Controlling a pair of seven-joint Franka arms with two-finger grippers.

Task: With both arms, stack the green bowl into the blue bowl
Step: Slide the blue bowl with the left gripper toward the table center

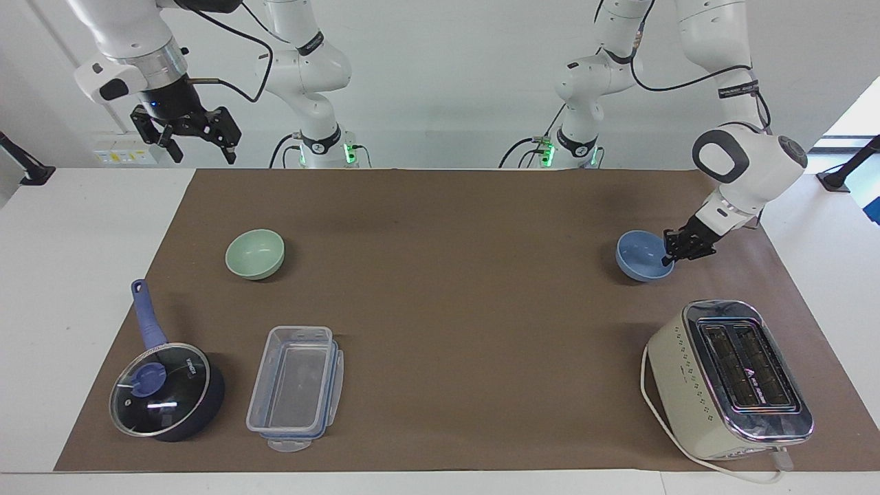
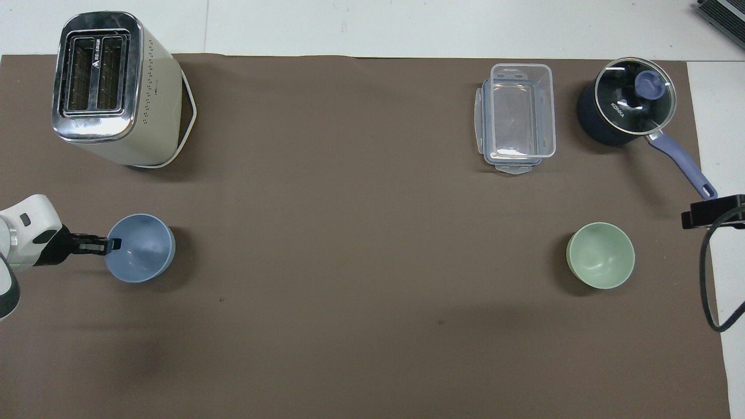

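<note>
My left end effector [image 1: 668,258] is clamped on the rim of the blue bowl [image 1: 641,256] toward my left arm's end of the table [image 1: 440,316], seemingly tilting it, while my right end effector [image 1: 199,146] waits raised, fingers apart, well apart from the green bowl [image 1: 254,254]

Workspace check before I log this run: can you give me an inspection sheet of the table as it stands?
Surface: brown mat on a white table, flat.
Job's things: blue bowl at the left arm's end; green bowl at the right arm's end, upright, untouched. Not stacked.
Clutter: toaster, farther from the robots than the blue bowl; clear container and lidded saucepan, farther than the green bowl.
Grippers: left gripper shut on the blue bowl's rim; right gripper open, waiting in the air above the right arm's end.
Cables: toaster cord looped beside the toaster.
Surroundings: white wall, wall socket.
</note>
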